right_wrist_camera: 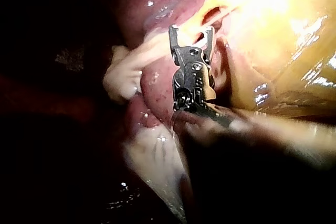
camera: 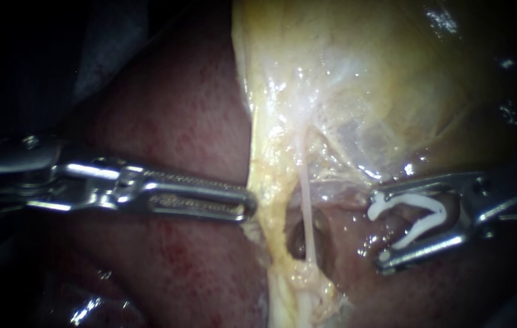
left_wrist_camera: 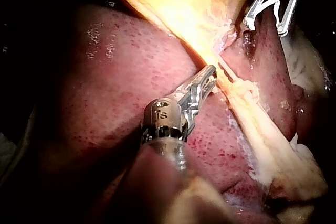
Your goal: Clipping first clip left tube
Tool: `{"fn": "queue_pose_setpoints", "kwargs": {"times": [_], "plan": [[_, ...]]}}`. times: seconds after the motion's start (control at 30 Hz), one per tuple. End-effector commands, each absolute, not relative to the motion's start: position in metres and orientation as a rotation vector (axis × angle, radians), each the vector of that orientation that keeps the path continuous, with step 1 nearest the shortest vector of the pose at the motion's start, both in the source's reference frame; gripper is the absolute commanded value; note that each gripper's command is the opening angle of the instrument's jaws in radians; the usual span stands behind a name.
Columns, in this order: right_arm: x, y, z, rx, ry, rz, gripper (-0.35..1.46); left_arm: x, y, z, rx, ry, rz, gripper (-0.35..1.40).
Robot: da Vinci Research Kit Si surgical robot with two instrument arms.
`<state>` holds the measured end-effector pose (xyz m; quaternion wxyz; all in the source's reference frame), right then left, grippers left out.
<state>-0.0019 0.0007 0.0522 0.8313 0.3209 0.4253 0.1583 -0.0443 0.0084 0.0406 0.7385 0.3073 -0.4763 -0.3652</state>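
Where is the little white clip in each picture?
Endoscope view: white clip held in the right instrument's jaws, beside the thin tube.
Left wrist view: ahead of the left instrument, across the tube, in the other instrument's jaws.
Right wrist view: cannot make it out.
Shared landmark: the thin tube.

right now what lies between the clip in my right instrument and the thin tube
In the endoscope view, only bare wet reddish tissue separates the white clip from the thin pale tube.

Tube [camera: 307, 206] at centre, with the gallbladder [camera: 380, 79] above it and the liver [camera: 173, 121] behind. Left of the tube lies the left instrument [camera: 247, 206], its tip seemingly touching the adjoining tissue band [camera: 267, 182]. Right of the tube, apart from it, is the right instrument [camera: 380, 234], with a clip [camera: 416, 222] between its jaws.
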Motion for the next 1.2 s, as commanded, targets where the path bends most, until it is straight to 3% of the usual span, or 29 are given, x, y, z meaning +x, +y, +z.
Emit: {"fn": "queue_pose_setpoints", "kwargs": {"times": [0.03, 0.4, 0.8, 1.2], "plan": [[-0.0018, 0.0005, 0.0523, 0.677, 0.902, 0.331, 0.53, -0.0441, 0.0084, 0.0404, 0.675, -1.046, -0.801, -0.35], [0.0012, -0.0020, 0.0536, 0.698, 0.877, 0.400, 0.54, -0.0436, 0.0073, 0.0388, 0.676, -1.047, -0.801, -0.35], [0.0041, -0.0058, 0.0572, 0.719, 0.858, 0.406, 0.56, -0.0437, 0.0067, 0.0378, 0.677, -1.053, -0.800, -0.35], [0.0058, -0.0072, 0.0595, 0.756, 0.844, 0.374, 0.53, -0.0438, 0.0065, 0.0372, 0.678, -1.056, -0.801, -0.35]]}}
